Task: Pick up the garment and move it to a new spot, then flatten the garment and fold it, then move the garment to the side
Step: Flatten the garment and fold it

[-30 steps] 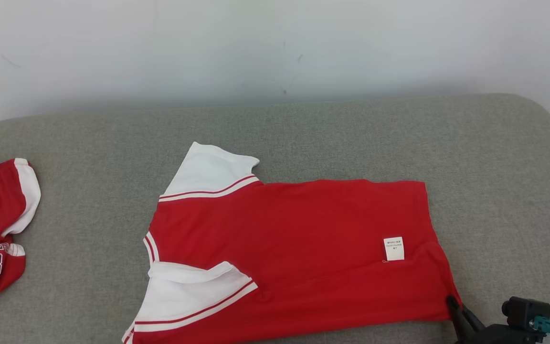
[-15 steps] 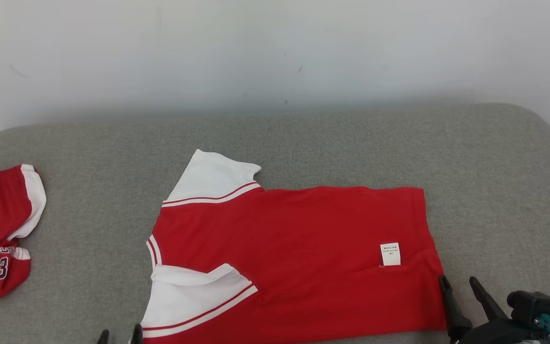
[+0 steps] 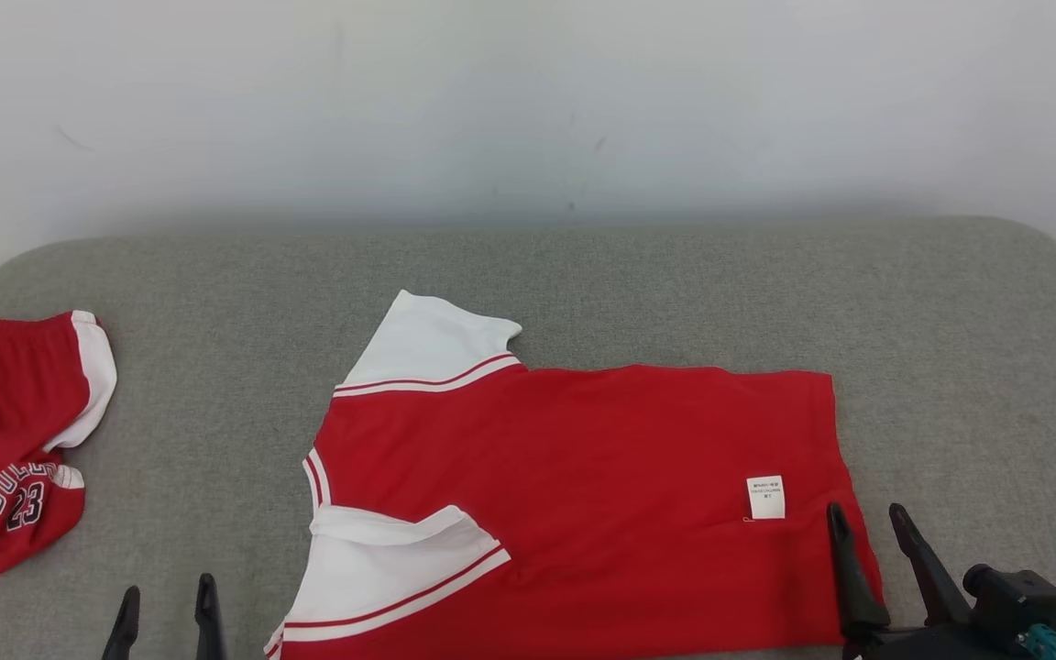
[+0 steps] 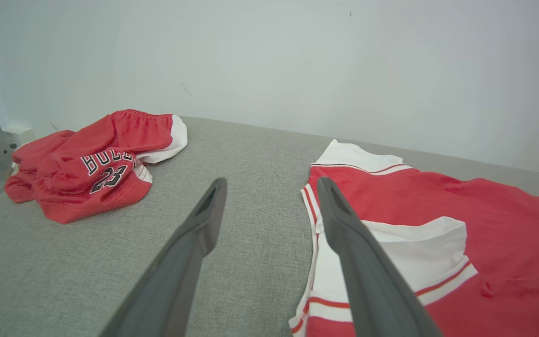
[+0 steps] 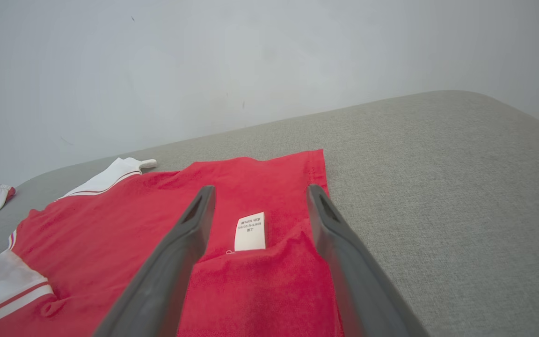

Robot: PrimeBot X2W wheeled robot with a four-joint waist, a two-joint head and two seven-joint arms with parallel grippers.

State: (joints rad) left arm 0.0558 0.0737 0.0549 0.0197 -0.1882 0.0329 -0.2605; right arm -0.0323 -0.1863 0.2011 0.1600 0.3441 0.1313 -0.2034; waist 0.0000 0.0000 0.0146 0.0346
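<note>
Nearest, at five o'clock, the right gripper (image 3: 864, 527) hovers spread and empty over the hem of the garment (image 3: 583, 477). At seven, the left gripper (image 3: 168, 600) gapes empty beside its sleeve, seemingly stationed at opposite ends for a fold. The garment lies flat at the centre of the grey cushion (image 3: 675, 275), and crumpled red shorts (image 3: 5, 440) rest at nine o'clock.

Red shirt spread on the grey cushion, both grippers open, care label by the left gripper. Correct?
No: the care label is by the right gripper, not the left gripper; the head view shows it. Rest holds: red shirt spread on the grey cushion, both grippers open.
</note>
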